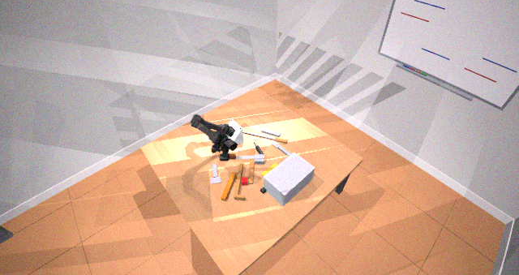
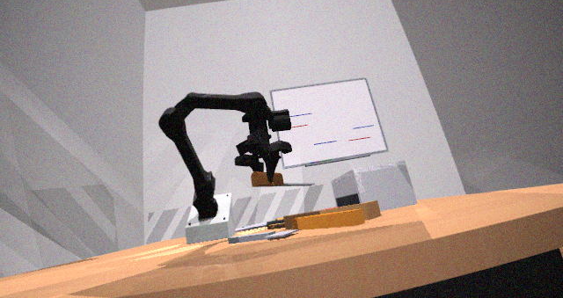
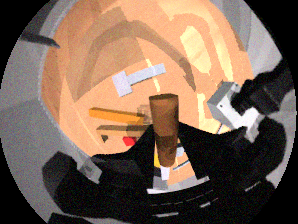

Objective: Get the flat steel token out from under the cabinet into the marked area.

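Observation:
My gripper (image 1: pixel 225 155) (image 2: pixel 266 173) (image 3: pixel 162 124) is shut on the brown handle of a long tool (image 1: pixel 232 156) (image 2: pixel 263 180) (image 3: pixel 164 117). It holds the tool level, above the table. The tool's thin grey shaft (image 2: pixel 299 185) reaches out towards the white cabinet (image 1: pixel 289 178) (image 2: pixel 375 185). The cabinet stands on the wooden table (image 1: pixel 251 234) (image 2: pixel 396 241), with a dark opening low on its near end in the exterior view. The steel token is not visible in any view. I cannot make out the marked area.
Loose tools lie left of the cabinet: an orange stick (image 1: pixel 228 186) (image 3: pixel 109 115), two wooden sticks (image 1: pixel 240 180), a red block (image 1: pixel 244 180) (image 3: pixel 129 140), a grey T-shaped piece (image 1: pixel 215 174) (image 3: pixel 136 80). A screwdriver (image 1: pixel 265 137) and grey bars (image 1: pixel 280 148) lie behind. The arm's base (image 1: pixel 236 132) (image 2: pixel 209 225) stands at the back.

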You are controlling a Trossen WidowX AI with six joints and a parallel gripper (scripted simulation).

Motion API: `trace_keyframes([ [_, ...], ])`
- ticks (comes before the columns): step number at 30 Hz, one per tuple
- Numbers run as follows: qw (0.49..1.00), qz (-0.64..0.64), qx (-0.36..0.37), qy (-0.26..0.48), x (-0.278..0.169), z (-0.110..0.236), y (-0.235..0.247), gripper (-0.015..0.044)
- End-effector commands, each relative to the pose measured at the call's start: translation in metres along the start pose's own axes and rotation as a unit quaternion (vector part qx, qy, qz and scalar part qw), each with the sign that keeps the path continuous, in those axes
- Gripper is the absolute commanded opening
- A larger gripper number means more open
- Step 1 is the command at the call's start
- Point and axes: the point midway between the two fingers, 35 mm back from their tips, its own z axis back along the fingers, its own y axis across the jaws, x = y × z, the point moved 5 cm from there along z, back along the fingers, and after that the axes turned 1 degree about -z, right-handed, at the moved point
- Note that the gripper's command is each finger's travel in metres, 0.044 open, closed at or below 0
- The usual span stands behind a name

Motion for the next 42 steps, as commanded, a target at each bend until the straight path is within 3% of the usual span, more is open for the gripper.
trace_keyframes([
  [1,1.0,-0.018,-0.001,0.007,0.0003,0.0022,0.0002,0.0],
  [42,0.984,-0.18,-0.002,0.007,0.0007,0.0021,0.0,0.0],
])
